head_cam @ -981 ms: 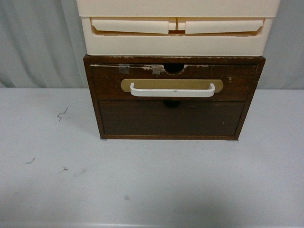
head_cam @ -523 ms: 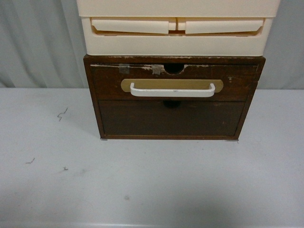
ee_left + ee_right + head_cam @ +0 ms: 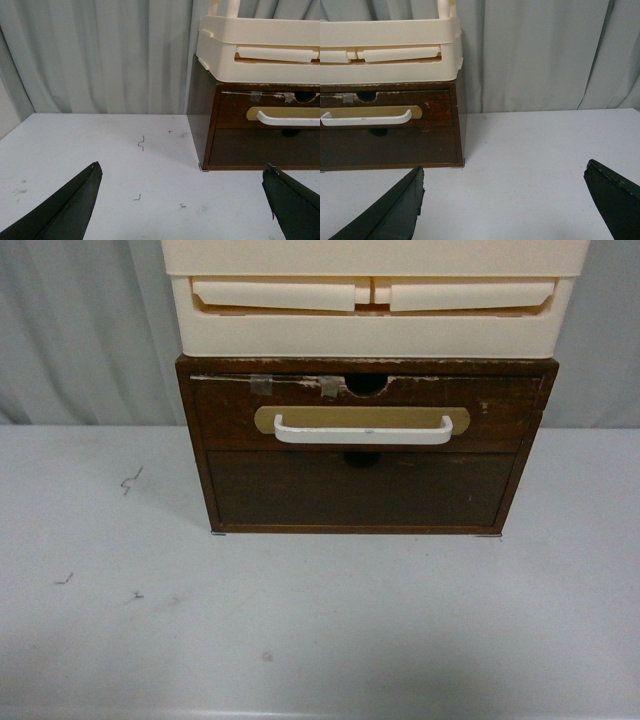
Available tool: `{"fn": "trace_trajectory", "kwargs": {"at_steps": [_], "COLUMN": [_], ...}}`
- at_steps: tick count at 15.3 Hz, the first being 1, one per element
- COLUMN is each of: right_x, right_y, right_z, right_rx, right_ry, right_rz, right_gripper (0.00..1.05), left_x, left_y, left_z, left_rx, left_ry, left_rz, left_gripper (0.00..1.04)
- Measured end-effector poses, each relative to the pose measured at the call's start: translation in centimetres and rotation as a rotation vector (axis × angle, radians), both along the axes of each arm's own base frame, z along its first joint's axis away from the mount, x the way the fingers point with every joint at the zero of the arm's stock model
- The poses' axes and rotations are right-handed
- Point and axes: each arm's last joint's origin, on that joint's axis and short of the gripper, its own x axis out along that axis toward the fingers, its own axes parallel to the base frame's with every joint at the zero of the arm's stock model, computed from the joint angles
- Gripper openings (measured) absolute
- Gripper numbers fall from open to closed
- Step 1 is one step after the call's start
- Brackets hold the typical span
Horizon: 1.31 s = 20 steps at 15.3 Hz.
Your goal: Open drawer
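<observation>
Drawer (image 3: 365, 412) sits in the top slot of the dark wooden cabinet (image 3: 450, 367), under the cream plastic drawers (image 3: 375, 335), on the white table (image 3: 300, 630). It looks fully shut, though that's hard to confirm head-on. White handle (image 3: 363, 430) untouched. Left gripper (image 3: 181, 169) and right gripper (image 3: 505, 170) are both spread wide, holding nothing, well apart from the cabinet.

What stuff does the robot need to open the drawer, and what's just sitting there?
For the job: drawer, white handle, left hand, right hand, both open.
Just there: cream plastic drawers, plain brown panel, curtain, table.
</observation>
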Motion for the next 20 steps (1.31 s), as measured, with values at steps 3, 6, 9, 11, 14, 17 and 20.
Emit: {"fn": "trace_trajectory", "kwargs": {"at_steps": [3,6,9,11,14,17,20], "right_x": [0.0,0.0,0.0,0.0,0.0,0.6,2.9], "right_y": [0.0,0.0,0.0,0.0,0.0,0.2,0.2], "right_z": [0.0,0.0,0.0,0.0,0.0,-0.3,2.3], "right_rx": [0.0,0.0,0.0,0.0,0.0,-0.024,-0.069], "right_ry": [0.0,0.0,0.0,0.0,0.0,0.197,0.121], "right_rz": [0.0,0.0,0.0,0.0,0.0,-0.096,-0.072], "right_gripper": [0.98,0.98,0.98,0.98,0.98,0.98,0.98], "left_x": [0.0,0.0,0.0,0.0,0.0,0.1,2.3], "left_y": [0.0,0.0,0.0,0.0,0.0,-0.2,-0.6], "left_z": [0.0,0.0,0.0,0.0,0.0,-0.1,1.6], "left_rx": [0.0,0.0,0.0,0.0,0.0,-0.039,-0.121], "left_ry": [0.0,0.0,0.0,0.0,0.0,0.203,0.247], "left_rz": [0.0,0.0,0.0,0.0,0.0,0.085,0.053], "left_gripper": [0.98,0.98,0.98,0.98,0.98,0.98,0.98]}}
